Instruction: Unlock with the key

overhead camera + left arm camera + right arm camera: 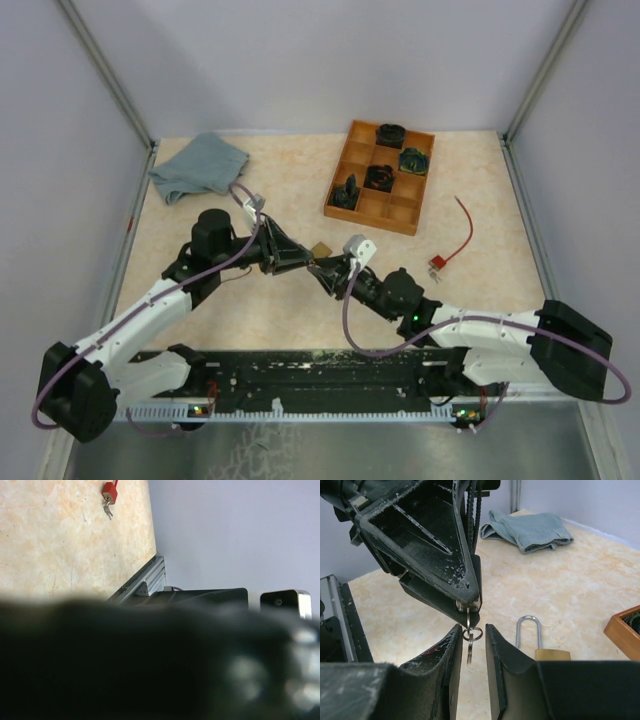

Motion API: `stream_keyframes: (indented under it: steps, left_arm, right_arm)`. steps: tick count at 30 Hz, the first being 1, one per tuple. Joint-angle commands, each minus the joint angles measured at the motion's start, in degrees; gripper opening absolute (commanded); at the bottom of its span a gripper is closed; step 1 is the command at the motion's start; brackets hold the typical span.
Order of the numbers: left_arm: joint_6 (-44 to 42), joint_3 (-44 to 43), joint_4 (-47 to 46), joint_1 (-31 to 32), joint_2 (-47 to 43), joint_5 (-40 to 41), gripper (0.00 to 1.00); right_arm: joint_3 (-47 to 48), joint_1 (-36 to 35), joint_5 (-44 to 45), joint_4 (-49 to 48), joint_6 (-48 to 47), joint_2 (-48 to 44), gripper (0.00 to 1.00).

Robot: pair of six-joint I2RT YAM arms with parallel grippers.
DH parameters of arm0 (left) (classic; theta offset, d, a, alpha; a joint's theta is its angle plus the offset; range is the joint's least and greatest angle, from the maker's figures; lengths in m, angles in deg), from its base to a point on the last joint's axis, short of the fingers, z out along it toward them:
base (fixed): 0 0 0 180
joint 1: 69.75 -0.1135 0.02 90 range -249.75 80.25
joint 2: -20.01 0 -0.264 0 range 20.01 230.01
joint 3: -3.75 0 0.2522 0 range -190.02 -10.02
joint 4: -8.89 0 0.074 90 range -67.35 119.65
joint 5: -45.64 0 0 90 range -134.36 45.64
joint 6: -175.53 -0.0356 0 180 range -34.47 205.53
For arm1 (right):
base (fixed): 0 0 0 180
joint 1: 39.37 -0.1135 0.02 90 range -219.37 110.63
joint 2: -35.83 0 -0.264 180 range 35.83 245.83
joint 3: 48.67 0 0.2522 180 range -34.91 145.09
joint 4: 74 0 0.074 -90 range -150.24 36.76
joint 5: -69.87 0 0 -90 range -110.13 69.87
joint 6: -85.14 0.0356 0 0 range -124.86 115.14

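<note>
In the right wrist view my left gripper comes down from the top, shut on a small key. A key ring with another key hangs from it. My right gripper stands open, one finger on either side of the hanging ring and a gap showing on both sides. A brass padlock with a silver shackle lies on the table just right of my right finger. From above, the two grippers meet tip to tip beside the padlock. A dark blur fills most of the left wrist view.
A red padlock with keys lies to the right on a red cable; it also shows in the left wrist view. A wooden compartment tray holds dark parts at the back. A blue-grey cloth lies at the back left.
</note>
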Motion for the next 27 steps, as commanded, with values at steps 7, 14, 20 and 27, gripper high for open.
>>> stream_keyframes:
  steps: [7,14,20,27]
  left_arm:
    - [0.35,0.23,-3.7,-0.37,0.39,-1.99,0.0]
    - [0.44,0.39,-3.77,-0.36,0.21,-1.91,0.0]
    - [0.85,0.46,-2.54,-0.02,1.34,-3.54,0.0]
    - [-0.77,0.27,1.78,2.07,0.78,-0.72,0.0]
  right_arm:
    - [2.36,-1.06,0.6,-5.79,0.36,-0.1,0.24]
    - [2.51,-1.14,1.11,-4.53,0.27,-0.34,0.0]
    - [5.46,-1.22,-1.56,1.23,-7.53,-0.59,0.0]
    - [10.08,-1.15,-3.76,6.16,-21.71,0.19,0.0]
